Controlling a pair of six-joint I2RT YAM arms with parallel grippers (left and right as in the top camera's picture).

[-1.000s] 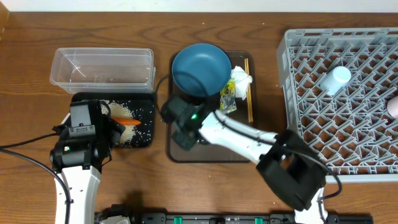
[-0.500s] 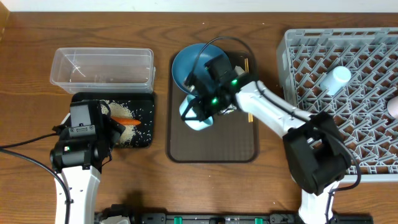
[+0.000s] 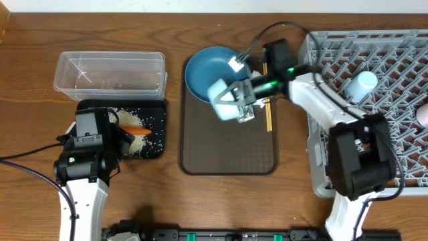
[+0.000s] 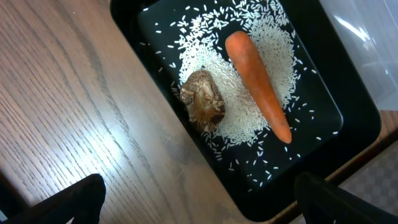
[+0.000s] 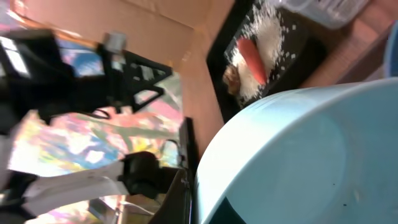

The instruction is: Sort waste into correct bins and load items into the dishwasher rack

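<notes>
- White bowl with light blue inside [image 3: 223, 102]: tilted on its side over the brown serving tray [image 3: 227, 150], at the edge of the big dark-blue round plate [image 3: 204, 70].
- Your right gripper [image 3: 239, 90] is clamped on its rim.
- Your left gripper [image 4: 199, 202] hangs released above the shallow black rectangular tray [image 4: 339, 115], which holds loose white rice [image 4: 245, 121], an orange carrot [image 4: 258, 87] and a small brown food lump [image 4: 204, 102].

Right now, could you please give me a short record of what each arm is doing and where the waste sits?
Left fingers: open, over the black tray
In black tray: rice, carrot, brown food lump
Right fingers: shut on the white bowl
Bowl: tilted, over the brown serving tray, beside the blue plate
Dishwasher rack: holds a pale cup
</notes>
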